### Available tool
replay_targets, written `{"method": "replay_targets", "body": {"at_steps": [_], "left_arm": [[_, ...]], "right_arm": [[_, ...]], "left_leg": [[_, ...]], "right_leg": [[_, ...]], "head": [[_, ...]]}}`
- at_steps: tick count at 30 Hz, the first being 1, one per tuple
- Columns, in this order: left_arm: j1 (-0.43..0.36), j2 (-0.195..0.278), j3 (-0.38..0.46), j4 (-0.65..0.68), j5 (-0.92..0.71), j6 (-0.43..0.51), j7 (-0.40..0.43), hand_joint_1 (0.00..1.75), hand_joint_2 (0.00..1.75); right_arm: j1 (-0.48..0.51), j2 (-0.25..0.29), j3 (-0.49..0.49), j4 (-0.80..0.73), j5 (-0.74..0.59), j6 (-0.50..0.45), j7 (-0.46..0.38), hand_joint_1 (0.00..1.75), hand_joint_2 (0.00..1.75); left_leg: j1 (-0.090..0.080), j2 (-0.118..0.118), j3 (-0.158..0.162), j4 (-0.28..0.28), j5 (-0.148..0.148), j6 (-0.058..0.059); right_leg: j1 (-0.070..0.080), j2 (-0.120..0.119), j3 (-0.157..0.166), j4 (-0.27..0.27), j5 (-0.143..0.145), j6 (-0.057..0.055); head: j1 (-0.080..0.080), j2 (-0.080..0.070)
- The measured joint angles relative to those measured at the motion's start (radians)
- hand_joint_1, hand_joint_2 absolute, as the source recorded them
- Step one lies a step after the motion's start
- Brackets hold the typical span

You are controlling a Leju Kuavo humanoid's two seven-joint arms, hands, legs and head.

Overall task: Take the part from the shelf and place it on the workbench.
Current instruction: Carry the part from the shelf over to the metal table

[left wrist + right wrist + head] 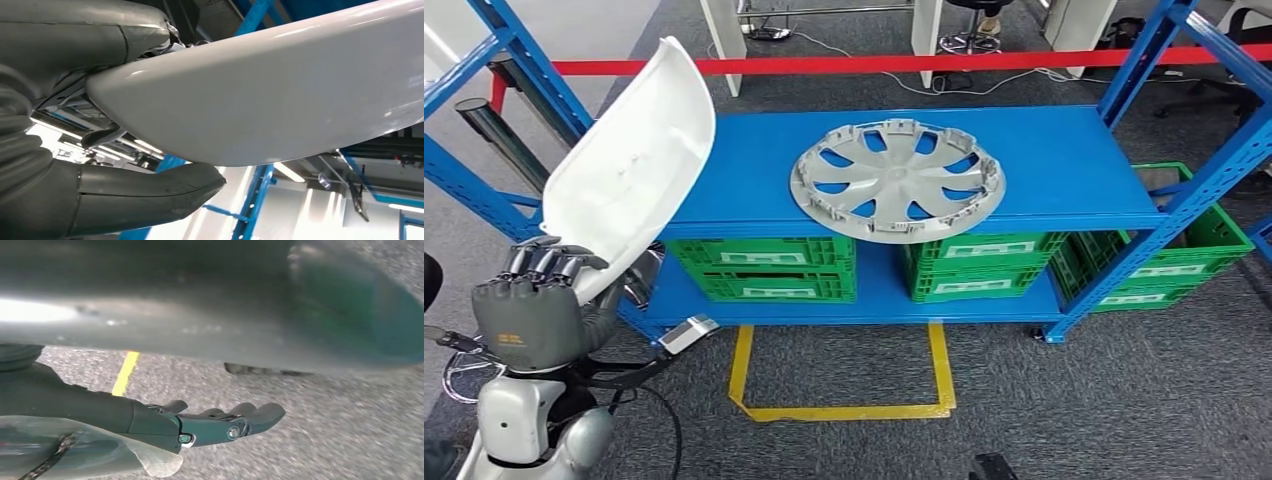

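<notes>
Gripped between the left hand (529,315)'s thumb and fingers, the white curved panel (629,165) rises above those fingers, off the blue shelf (1064,170). Right hand (220,425) hangs empty, fingers loosely extended. Beyond the fingers, a silver hubcap (897,180) lies on the shelf. Judged: pickup done; carrying to the workbench remains.

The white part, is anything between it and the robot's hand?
No. The left hand already grips the white curved part at its lower edge, lifted up to the left of the blue shelf. The workbench can't be seen, so the way there is unknown. A silver wheel cover lies on the shelf.
</notes>
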Motion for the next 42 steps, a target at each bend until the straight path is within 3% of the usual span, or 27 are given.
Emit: {"method": "replay_targets", "body": {"at_steps": [2, 3, 5, 7, 9, 10, 12, 14, 15, 16, 17, 18, 19, 21, 22, 24, 25, 27, 29, 30, 31, 32, 34, 36, 37, 40, 42], "left_arm": [[0.002, 0.001, 0.0, 0.0, 0.001, 0.0, -0.002, 1.75, 1.75], [0.001, 0.001, 0.0, 0.0, 0.002, 0.0, -0.003, 1.75, 1.75], [-0.001, 0.0, 0.0, 0.0, 0.003, 0.0, -0.009, 1.75, 1.75], [-0.001, 0.0, 0.0, -0.001, 0.004, 0.001, -0.015, 1.75, 1.75], [-0.001, -0.001, 0.0, -0.001, 0.005, 0.001, -0.02, 1.75, 1.75], [-0.002, -0.002, 0.0, -0.001, 0.006, 0.001, -0.021, 1.75, 1.75], [0.0, -0.005, 0.0, -0.001, 0.007, 0.002, -0.024, 1.75, 1.75], [0.002, -0.006, 0.001, 0.0, 0.009, 0.002, -0.025, 1.75, 1.75], [0.003, -0.006, 0.001, 0.0, 0.011, 0.002, -0.026, 1.75, 1.75], [0.004, -0.006, 0.001, 0.0, 0.012, 0.002, -0.027, 1.75, 1.75], [0.004, -0.006, 0.001, 0.0, 0.013, 0.002, -0.029, 1.75, 1.75], [0.005, -0.006, 0.001, 0.0, 0.014, 0.002, -0.032, 1.75, 1.75], [0.006, -0.006, 0.001, 0.0, 0.014, 0.002, -0.034, 1.75, 1.75], [0.007, -0.007, 0.001, 0.0, 0.015, 0.002, -0.036, 1.75, 1.75], [0.008, -0.007, 0.002, 0.0, 0.015, 0.002, -0.036, 1.75, 1.75], [0.012, -0.007, 0.003, 0.0, 0.015, 0.003, -0.036, 1.75, 1.75], [0.014, -0.007, 0.004, 0.0, 0.015, 0.003, -0.036, 1.75, 1.75], [0.018, -0.006, 0.008, 0.0, 0.015, 0.003, -0.036, 1.75, 1.75], [0.022, -0.005, 0.014, 0.0, 0.016, 0.003, -0.036, 1.75, 1.75], [0.024, -0.005, 0.017, 0.0, 0.018, 0.003, -0.037, 1.75, 1.75], [0.029, -0.004, 0.02, -0.001, 0.021, 0.003, -0.04, 1.75, 1.75], [0.035, -0.003, 0.025, -0.003, 0.028, 0.003, -0.047, 1.75, 1.75], [0.051, -0.002, 0.04, -0.015, 0.048, 0.003, -0.073, 1.75, 1.75], [0.066, -0.004, 0.065, -0.034, 0.073, 0.003, -0.118, 1.75, 1.75], [0.073, -0.008, 0.08, -0.042, 0.087, 0.004, -0.148, 1.75, 1.75], [0.09, -0.031, 0.136, -0.053, 0.124, 0.004, -0.25, 1.75, 1.75], [0.099, -0.053, 0.169, -0.054, 0.14, 0.004, -0.301, 1.75, 1.75]], "right_arm": [[0.0, 0.0, 0.0, 0.0, 0.0, -0.003, -0.003, 0.0, 0.0], [0.0, 0.0, 0.0, 0.0, 0.0, -0.004, -0.004, 0.0, 0.0], [0.0, 0.001, 0.0, 0.0, 0.0, -0.007, -0.006, 0.0, 0.0], [0.0, 0.002, 0.0, 0.0, 0.0, -0.009, -0.008, 0.0, 0.0], [0.001, 0.002, 0.0, 0.0, 0.0, -0.011, -0.009, 0.0, 0.0], [0.002, 0.002, 0.0, 0.0, 0.0, -0.012, -0.009, 0.0, 0.0], [0.003, 0.002, 0.0, 0.0, 0.0, -0.014, -0.009, 0.0, 0.0], [0.003, 0.001, 0.0, 0.001, 0.0, -0.015, -0.009, 0.0, 0.0], [0.003, 0.001, 0.0, 0.001, 0.0, -0.015, -0.009, 0.0, 0.0], [0.003, 0.001, 0.0, 0.002, 0.0, -0.015, -0.008, 0.0, 0.0], [0.003, 0.0, 0.0, 0.002, 0.0, -0.015, -0.008, 0.0, 0.0], [0.003, 0.0, 0.0, 0.003, 0.0, -0.016, -0.008, 0.0, 0.0], [0.002, -0.001, 0.0, 0.003, 0.0, -0.016, -0.007, 0.0, 0.0], [-0.001, -0.001, 0.0, 0.003, 0.0, -0.016, -0.007, 0.0, 0.0], [-0.001, -0.001, 0.0, 0.003, 0.0, -0.016, -0.007, 0.0, 0.0], [0.002, -0.001, 0.001, 0.004, 0.0, -0.018, -0.006, 0.0, 0.0], [0.003, -0.001, 0.002, 0.004, 0.0, -0.019, -0.004, 0.0, 0.0], [0.003, -0.001, 0.002, 0.004, 0.001, -0.019, -0.003, 0.0, 0.0], [0.002, -0.002, 0.003, 0.004, 0.001, -0.019, -0.002, 0.0, 0.0], [0.002, -0.002, 0.004, 0.004, 0.001, -0.021, -0.002, 0.0, 0.0], [0.002, -0.002, 0.005, 0.004, 0.001, -0.023, -0.002, 0.0, 0.0], [0.001, -0.001, 0.007, 0.004, 0.002, -0.028, -0.001, 0.0, 0.0], [0.0, 0.0, 0.012, 0.004, 0.003, -0.036, -0.002, 0.0, 0.0], [-0.001, 0.006, 0.018, 0.004, 0.004, -0.042, -0.003, 0.0, 0.0], [-0.002, 0.009, 0.021, 0.004, 0.004, -0.045, -0.003, 0.0, 0.0], [-0.001, 0.015, 0.03, 0.004, 0.005, -0.054, 0.003, 0.0, 0.0], [0.0, 0.016, 0.034, 0.004, 0.005, -0.058, 0.007, 0.0, 0.0]], "left_leg": [[-0.002, -0.001, 0.046, -0.012, 0.037, 0.011], [-0.006, -0.002, 0.094, -0.069, 0.063, 0.022], [-0.015, -0.004, 0.202, -0.225, 0.068, 0.045], [-0.024, -0.005, 0.254, -0.317, 0.054, 0.054], [-0.026, -0.003, 0.248, -0.337, 0.076, 0.054], [-0.023, -0.001, 0.242, -0.345, 0.09, 0.058], [-0.017, 0.004, 0.219, -0.354, 0.117, 0.061], [-0.017, 0.005, 0.187, -0.351, 0.141, 0.061], [-0.017, 0.006, 0.169, -0.348, 0.153, 0.06], [-0.016, 0.007, 0.151, -0.344, 0.163, 0.058], [-0.014, 0.007, 0.133, -0.338, 0.172, 0.054], [-0.012, 0.007, 0.115, -0.329, 0.18, 0.05], [-0.011, 0.007, 0.097, -0.318, 0.185, 0.045], [-0.012, 0.007, 0.071, -0.294, 0.194, 0.036], [-0.014, 0.007, 0.063, -0.287, 0.201, 0.032], [-0.014, 0.006, 0.054, -0.283, 0.213, 0.025], [-0.013, 0.005, 0.047, -0.275, 0.203, 0.02], [-0.009, 0.001, 0.024, -0.209, 0.132, 0.009], [-0.006, -0.001, -0.006, -0.075, 0.037, 0.0], [-0.006, -0.001, -0.014, -0.016, 0.014, -0.001], [-0.006, -0.001, -0.009, 0.016, 0.014, 0.001], [-0.007, -0.002, 0.012, 0.01, 0.035, 0.005], [-0.012, -0.005, 0.096, -0.098, 0.089, 0.027], [-0.021, -0.01, 0.18, -0.235, 0.097, 0.051], [-0.025, -0.012, 0.201, -0.276, 0.093, 0.058], [-0.027, -0.009, 0.204, -0.323, 0.111, 0.06], [-0.021, -0.006, 0.196, -0.348, 0.131, 0.064]], "right_leg": [[0.007, 0.0, -0.031, 0.0, 0.023, -0.001], [0.011, 0.001, -0.044, 0.0, 0.035, -0.001], [0.016, 0.002, -0.063, 0.0, 0.057, 0.002], [0.013, 0.001, -0.069, -0.008, 0.08, 0.011], [0.008, 0.001, -0.072, -0.019, 0.098, 0.023], [0.008, 0.001, -0.079, -0.013, 0.084, 0.028], [0.007, 0.002, -0.105, 0.057, -0.001, 0.036], [0.005, 0.002, -0.134, 0.191, -0.096, 0.045], [0.003, 0.001, -0.139, 0.249, -0.109, 0.049], [0.002, 0.001, -0.133, 0.28, -0.097, 0.053], [0.0, 0.001, -0.11, 0.277, -0.068, 0.056], [-0.003, 0.001, -0.069, 0.236, -0.037, 0.06], [-0.005, 0.0, -0.013, 0.168, -0.027, 0.066], [-0.006, 0.003, 0.087, 0.026, -0.054, 0.066], [-0.004, 0.005, 0.11, -0.013, -0.073, 0.062], [-0.005, 0.005, 0.108, -0.029, -0.077, 0.048], [-0.006, 0.004, 0.1, -0.027, -0.071, 0.041], [-0.01, 0.0, 0.081, -0.026, -0.056, 0.023], [-0.007, -0.001, 0.06, -0.022, -0.041, 0.013], [-0.006, -0.002, 0.049, -0.019, -0.034, 0.012], [-0.004, -0.003, 0.037, -0.016, -0.027, 0.011], [-0.001, -0.003, 0.027, -0.013, -0.021, 0.011], [0.004, -0.001, 0.011, -0.008, -0.011, 0.01], [0.008, 0.0, 0.001, -0.005, 0.001, 0.014], [0.006, 0.0, -0.004, -0.006, 0.009, 0.019], [0.0, 0.0, -0.021, -0.012, 0.02, 0.038], [0.002, 0.0, -0.045, 0.031, -0.037, 0.046]], "head": [[0.0, 0.0], [0.0, 0.0], [0.001, 0.0], [0.0, 0.0], [-0.003, 0.0], [-0.004, 0.0], [0.0, 0.0], [0.003, 0.0], [0.003, 0.0], [0.003, 0.0], [0.003, 0.0], [0.003, 0.0], [0.004, 0.0], [0.004, 0.0], [0.004, 0.0], [0.004, 0.0], [0.003, 0.0], [-0.001, 0.0], [-0.005, 0.0], [-0.005, 0.0], [-0.006, 0.0], [-0.006, 0.0], [-0.005, 0.0], [-0.004, 0.0], [-0.003, 0.0], [-0.004, 0.0], [-0.002, 0.0]]}}
